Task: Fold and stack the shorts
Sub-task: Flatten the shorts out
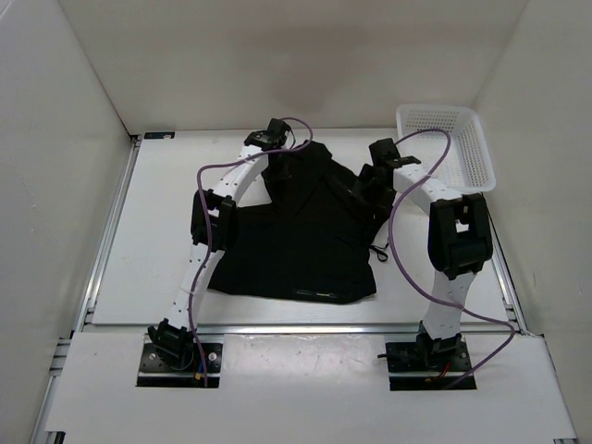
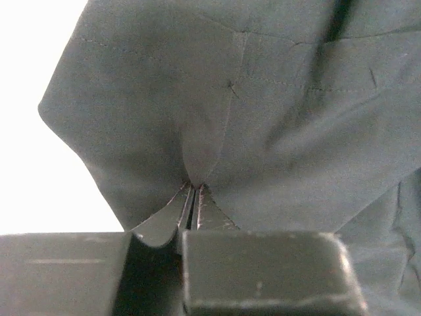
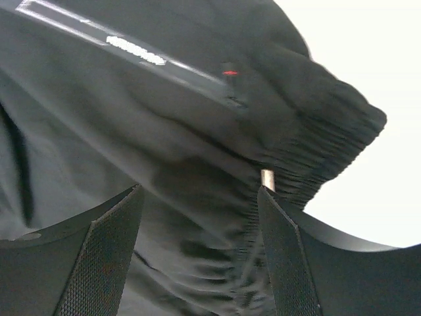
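The black shorts [image 1: 301, 236] lie in the middle of the white table, their near edge flat and their far part bunched and lifted. My left gripper [image 1: 276, 159] is at the far left corner of the cloth, shut on a pinch of the shorts [image 2: 197, 118], which pull up into a peak at the fingertips. My right gripper [image 1: 370, 180] is at the far right edge, its jaws wide open over the gathered elastic waistband [image 3: 316, 151]. Cloth fills the gap between the open fingers [image 3: 105, 250].
A white plastic basket [image 1: 444, 143] stands at the far right corner of the table. White walls enclose the table on three sides. Purple cables loop from both arms. A drawstring end [image 1: 377, 252] pokes out at the shorts' right side.
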Controlling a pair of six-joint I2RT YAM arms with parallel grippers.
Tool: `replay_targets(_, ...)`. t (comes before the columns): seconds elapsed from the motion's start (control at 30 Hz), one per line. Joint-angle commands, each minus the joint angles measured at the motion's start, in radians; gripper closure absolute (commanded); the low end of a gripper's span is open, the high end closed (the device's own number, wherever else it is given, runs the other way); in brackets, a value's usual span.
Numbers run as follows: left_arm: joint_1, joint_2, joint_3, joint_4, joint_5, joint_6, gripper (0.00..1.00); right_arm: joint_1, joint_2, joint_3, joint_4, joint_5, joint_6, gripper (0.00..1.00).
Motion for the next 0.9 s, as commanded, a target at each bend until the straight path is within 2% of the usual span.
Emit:
replay_targets(0.0,0.014,-0.046,-0.035,0.023,0.022,0.003,0.9,0.039,0.05,0.08,-0.015,-0.007,-0.029,0.26)
replay_targets(0.13,0.039,-0.141,-0.121,0.034,0.022,-0.006,0.9,0.062,0.11,0.119,-0.026,-0.007,-0.029,0.27)
replay_targets(0.5,0.195,-0.356,-0.426,0.056,0.045,-0.017,0.9,0.121,0.276,0.263,-0.06,-0.053,-0.069,0.3)
replay_targets(0.73,0.278,-0.488,-0.606,0.056,-0.006,-0.07,0.9,0.13,0.288,0.284,-0.078,-0.044,-0.069,0.3)
replay_targets(0.87,0.312,-0.577,-0.727,0.117,-0.015,-0.116,0.9,0.13,0.288,0.284,-0.078,-0.044,-0.08,0.3)
